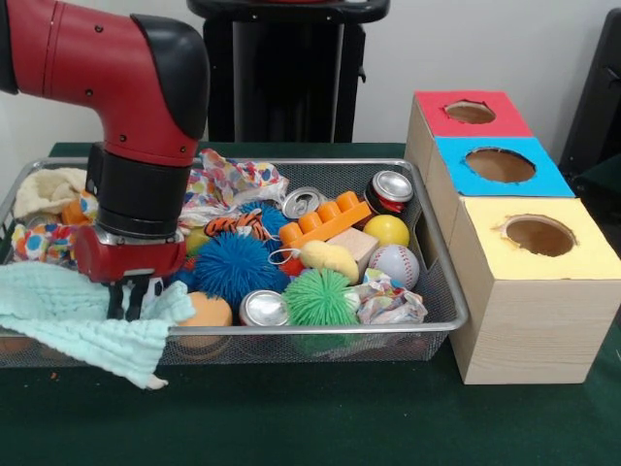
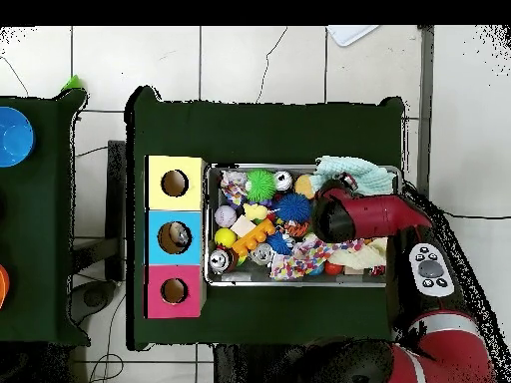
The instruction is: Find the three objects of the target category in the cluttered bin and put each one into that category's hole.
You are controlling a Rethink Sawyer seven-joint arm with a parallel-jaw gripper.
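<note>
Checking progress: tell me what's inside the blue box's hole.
Overhead, the blue box's hole shows something pale and glinting inside, unidentifiable. From the front it looks plain brown; the interior below is hidden.

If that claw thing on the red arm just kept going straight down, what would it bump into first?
Most likely the pale green cloth draped over the near corner of the wire bin. The gripper points down right at the cloth's upper edge, though depth is hard to judge, so it might slip just behind it.
</note>
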